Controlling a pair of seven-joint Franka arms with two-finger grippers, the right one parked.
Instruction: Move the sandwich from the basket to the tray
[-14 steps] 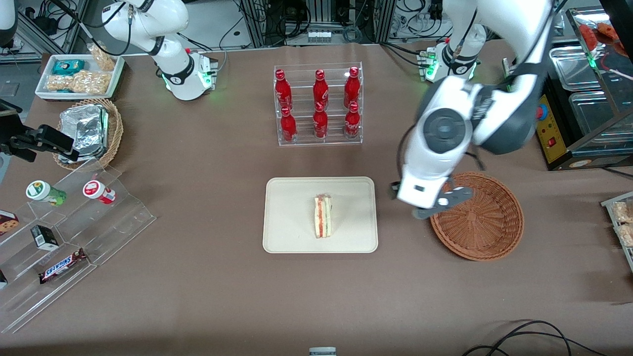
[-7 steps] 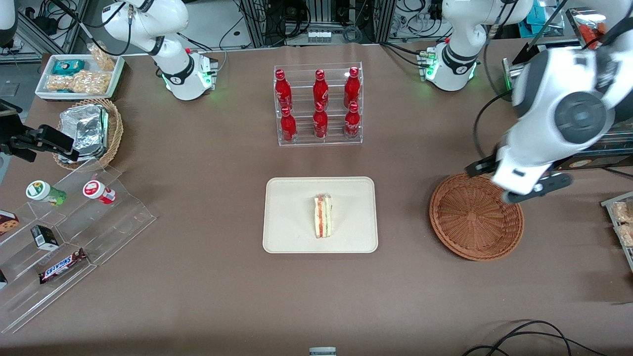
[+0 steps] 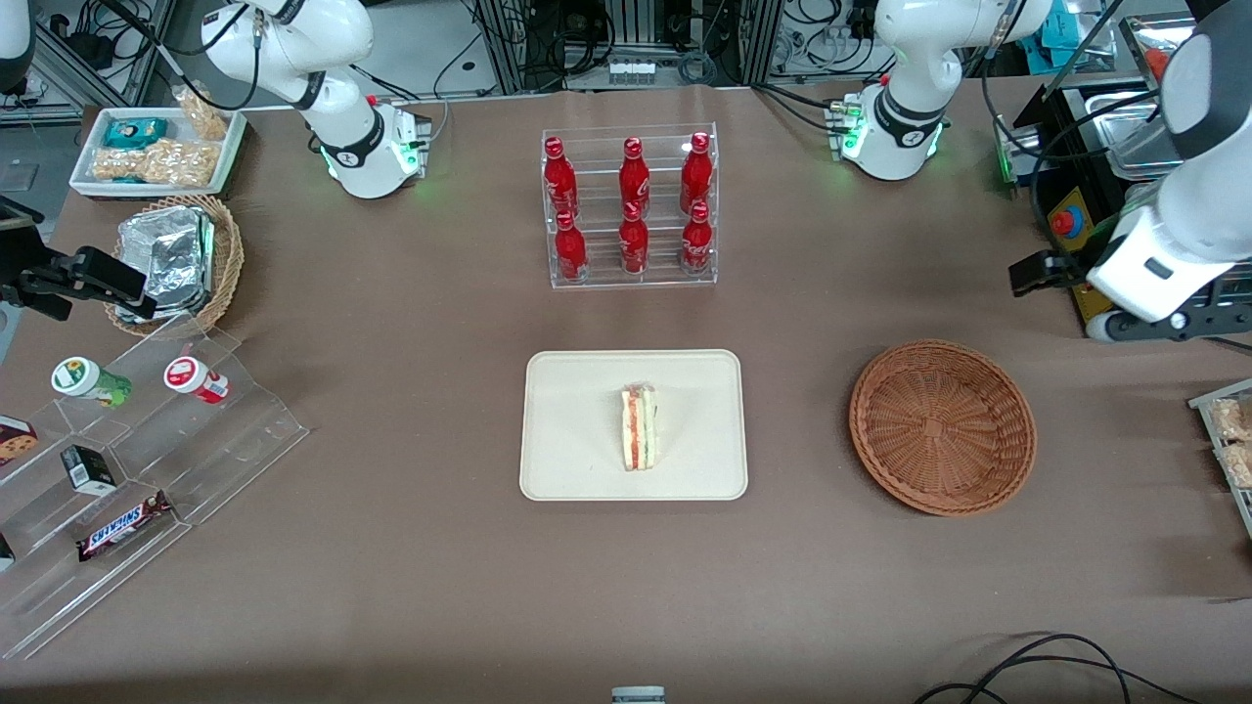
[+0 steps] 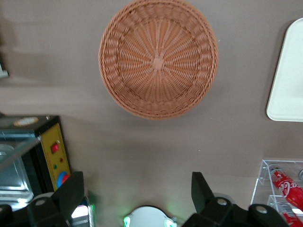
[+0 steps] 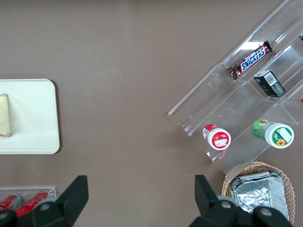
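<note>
The sandwich lies on the cream tray, near its middle; its edge also shows in the right wrist view. The round reddish-brown basket is empty and stands beside the tray, toward the working arm's end. My left gripper hangs high, farther from the front camera than the basket, over the table's edge by the control box. In the left wrist view the gripper is open and empty, with the basket and a corner of the tray below.
A clear rack of red bottles stands farther from the front camera than the tray. A black-and-yellow control box sits near my gripper. A stepped acrylic shelf with snacks and a tan basket of foil packets lie toward the parked arm's end.
My gripper has swung from between tray and basket, across the basket, out to the working arm's end of the table. The sandwich has stayed on the tray.
</note>
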